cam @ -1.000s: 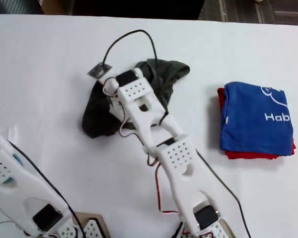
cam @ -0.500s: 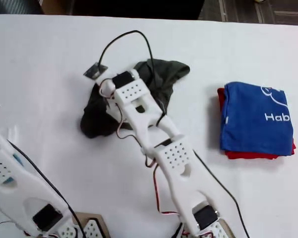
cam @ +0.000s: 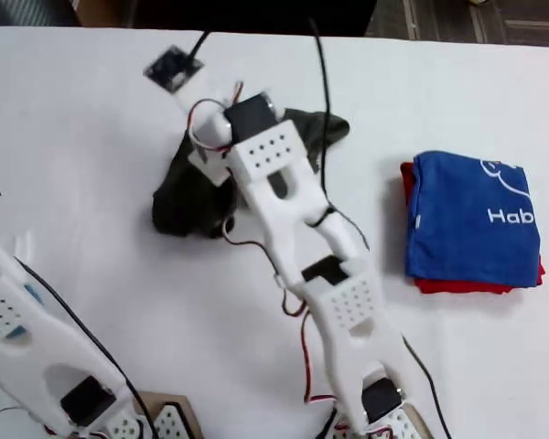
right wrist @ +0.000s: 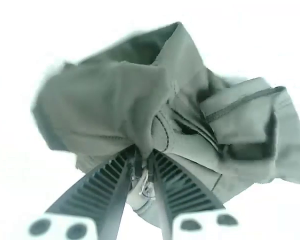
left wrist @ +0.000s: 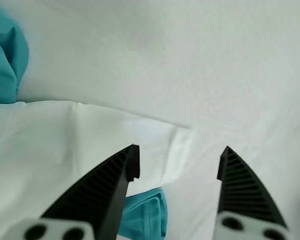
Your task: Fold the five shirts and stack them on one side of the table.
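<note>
With right end effector (right wrist: 141,157) pinching green shirt (right wrist: 105,100), lift slowly and spread it flat just below.

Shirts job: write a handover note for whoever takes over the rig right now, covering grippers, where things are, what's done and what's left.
Right gripper: jaws shut on the green shirt, which lies crumpled in the middle of the table.
Left gripper: jaws open, holding nothing, over the white shirt, with the teal shirt beside it.
Done: the blue shirt is folded on top of the red shirt, stacked at the right side in the high view.
Left: fold green, white and teal and add them to that stack.
</note>
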